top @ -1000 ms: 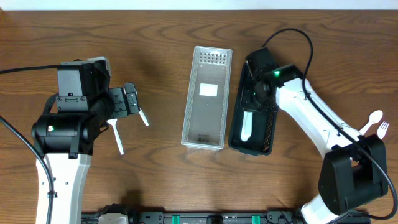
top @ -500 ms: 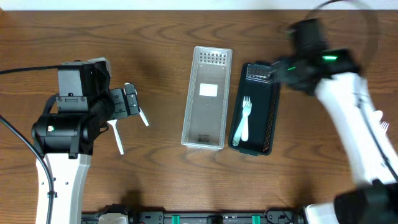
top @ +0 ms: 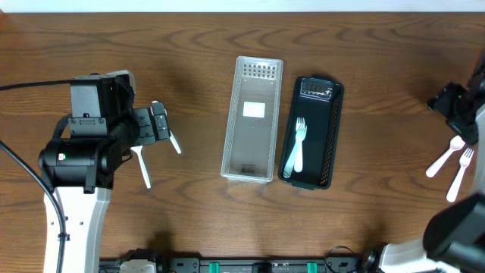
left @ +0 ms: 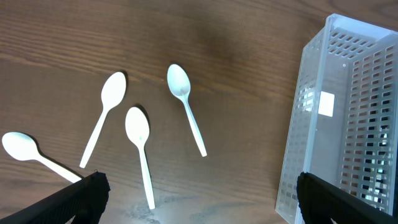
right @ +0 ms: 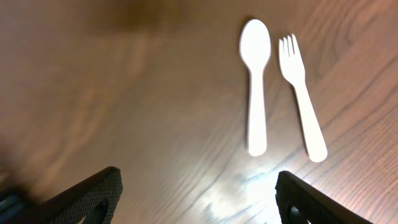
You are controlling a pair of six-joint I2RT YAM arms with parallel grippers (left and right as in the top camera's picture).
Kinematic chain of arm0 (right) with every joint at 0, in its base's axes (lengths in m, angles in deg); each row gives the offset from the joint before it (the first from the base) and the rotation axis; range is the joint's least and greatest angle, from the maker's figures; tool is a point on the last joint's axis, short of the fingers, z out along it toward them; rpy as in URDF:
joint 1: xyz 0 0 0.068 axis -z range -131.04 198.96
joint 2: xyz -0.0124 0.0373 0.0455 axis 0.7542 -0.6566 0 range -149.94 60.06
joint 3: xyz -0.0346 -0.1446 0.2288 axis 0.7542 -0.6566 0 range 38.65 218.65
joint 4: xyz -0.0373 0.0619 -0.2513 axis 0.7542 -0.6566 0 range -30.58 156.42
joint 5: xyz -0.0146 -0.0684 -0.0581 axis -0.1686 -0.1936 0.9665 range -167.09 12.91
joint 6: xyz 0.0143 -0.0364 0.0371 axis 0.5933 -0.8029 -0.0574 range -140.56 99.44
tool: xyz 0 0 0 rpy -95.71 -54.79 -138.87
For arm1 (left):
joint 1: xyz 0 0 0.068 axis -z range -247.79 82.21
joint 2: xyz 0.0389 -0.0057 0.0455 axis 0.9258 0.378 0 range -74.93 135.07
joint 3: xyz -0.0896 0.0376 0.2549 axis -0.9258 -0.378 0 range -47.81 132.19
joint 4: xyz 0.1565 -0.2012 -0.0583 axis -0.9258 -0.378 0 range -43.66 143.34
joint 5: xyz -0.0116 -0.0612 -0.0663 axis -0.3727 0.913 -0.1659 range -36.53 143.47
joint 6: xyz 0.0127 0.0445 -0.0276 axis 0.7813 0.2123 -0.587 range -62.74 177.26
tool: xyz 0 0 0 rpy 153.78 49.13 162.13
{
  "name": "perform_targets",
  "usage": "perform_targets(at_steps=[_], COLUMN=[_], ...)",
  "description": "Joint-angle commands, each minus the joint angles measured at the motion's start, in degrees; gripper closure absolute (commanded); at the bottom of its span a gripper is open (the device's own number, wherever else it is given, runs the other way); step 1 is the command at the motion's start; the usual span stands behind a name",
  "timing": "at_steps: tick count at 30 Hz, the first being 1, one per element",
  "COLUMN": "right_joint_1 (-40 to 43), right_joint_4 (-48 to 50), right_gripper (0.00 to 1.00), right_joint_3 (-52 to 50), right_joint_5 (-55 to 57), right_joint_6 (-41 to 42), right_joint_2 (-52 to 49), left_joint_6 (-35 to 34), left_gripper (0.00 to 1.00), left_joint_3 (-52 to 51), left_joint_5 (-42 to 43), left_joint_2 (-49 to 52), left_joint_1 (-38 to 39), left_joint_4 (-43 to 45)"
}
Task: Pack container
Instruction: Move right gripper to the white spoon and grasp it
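A clear slotted container (top: 252, 121) stands mid-table with a black slotted container (top: 327, 144) beside it on the right. Two white forks lie inside the black one. My left gripper (top: 160, 123) hovers open left of the clear container (left: 348, 124), above several white spoons (left: 185, 106); nothing is between its fingers (left: 81, 194). At the table's right edge my right gripper (top: 450, 105) is open and empty, with a white spoon (right: 256, 81) and a white fork (right: 301, 93) lying on the wood ahead of it.
The loose spoon (top: 443, 158) and fork (top: 460, 171) lie close to the right table edge. Two spoon handles (top: 144, 168) show beside the left arm. A black rail runs along the front edge (top: 250, 265).
My right gripper has opened, left a fork in the black container, and swung from over that container to the far right edge. The left arm has not moved.
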State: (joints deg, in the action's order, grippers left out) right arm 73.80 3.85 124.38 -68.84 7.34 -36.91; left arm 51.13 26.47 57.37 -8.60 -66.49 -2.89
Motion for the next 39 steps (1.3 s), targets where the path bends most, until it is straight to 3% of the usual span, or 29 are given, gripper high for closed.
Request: perform_targets(at_steps=[1,14,39], right_joint_1=[3.8,10.8,11.5], right_joint_4=[0.9,5.2,11.4], right_gripper=[0.17,0.15,0.12], right_joint_3=[-0.7,-0.7,-0.8], right_joint_5=[-3.0,-4.2,-7.3], right_joint_6=[-4.1,-9.0,-16.4], right_joint_2=[-5.2,-17.3,-26.0], left_joint_6=[0.5,0.5,0.5], left_gripper=[0.02,0.02,0.02], left_joint_3=[1.0,1.0,1.0], left_joint_5=[-0.5,-0.5,-0.5], left_joint_2=[0.0,0.0,0.0], left_joint_1=[0.1,0.1,0.1], left_joint_4=[-0.1,-0.1,-0.1])
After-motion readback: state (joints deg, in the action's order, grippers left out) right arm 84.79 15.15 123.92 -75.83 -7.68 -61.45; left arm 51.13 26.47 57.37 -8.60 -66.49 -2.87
